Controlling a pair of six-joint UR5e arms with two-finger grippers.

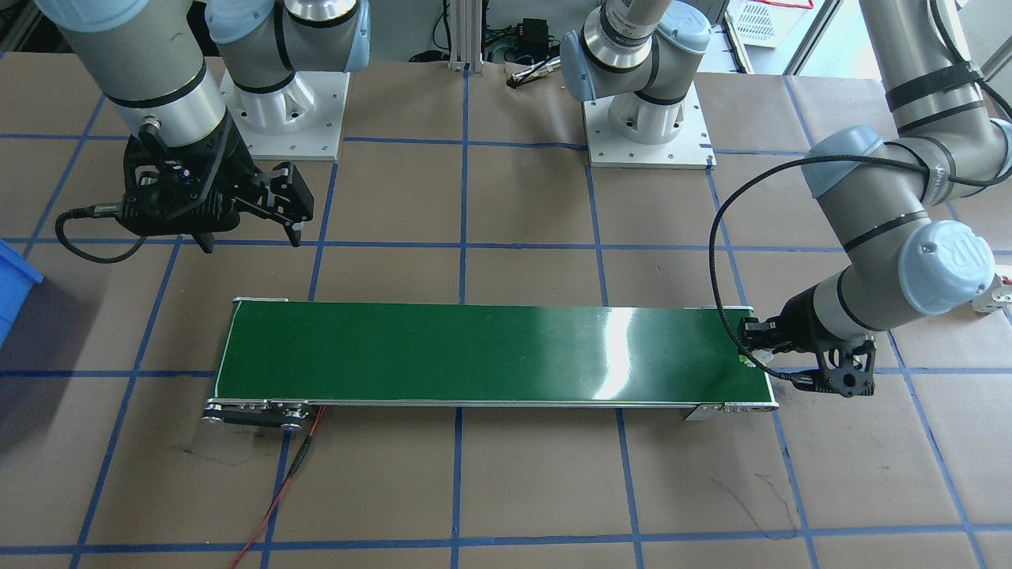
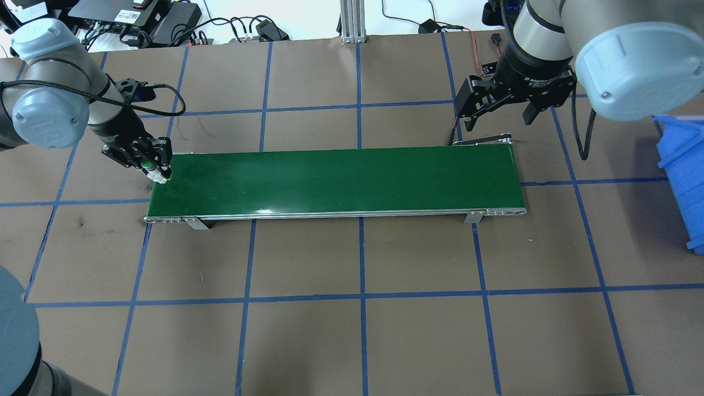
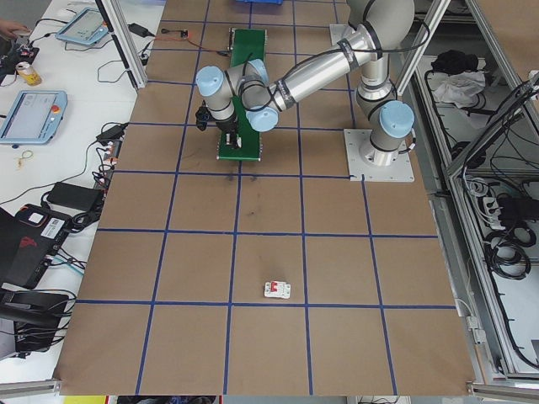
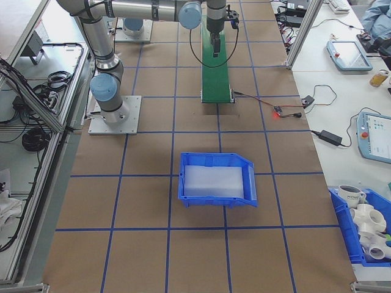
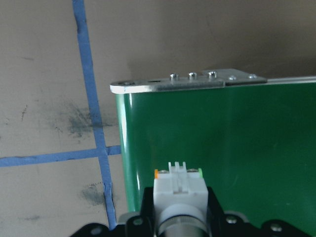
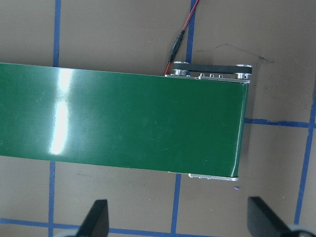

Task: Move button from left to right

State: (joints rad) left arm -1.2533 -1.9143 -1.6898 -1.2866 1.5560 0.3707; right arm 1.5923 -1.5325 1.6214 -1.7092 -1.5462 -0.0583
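**Two arms, one button held at the belt's left end**

You can see the left gripper [image 2: 157, 168] clamped on the button [image 2: 149, 166], its fingers [image 5: 213, 207] pressed against the white body on both sides. It hangs over the left end of the green conveyor belt [image 2: 335, 179], with the green cap showing in the overhead view and the white terminal block [image 5: 178, 185] pointing forward in the left wrist view (small orange and green tabs sit at its top corners).

Your right gripper [image 2: 498, 107] hovers behind the belt's right end with its fingers spread wide and nothing between them; the right wrist view shows both fingertips [image 6: 96, 219] well apart above the paper.

Readable writing is scarce. A white line of print runs round the right gripper's collar in the overhead view, but it is too small to read for certain. A raised logo marks the blue joint cap [image 1: 949, 265] of the left arm.

Around the belt you have a red and black wire [image 1: 281, 486] leaving its right-end roller, and a blue bin [image 4: 217, 178] on the table beyond the robot's right side. A white block with a red mark [image 3: 277, 290] lies well apart from the belt, on the far left of the table. Nothing lies on the belt's surface.
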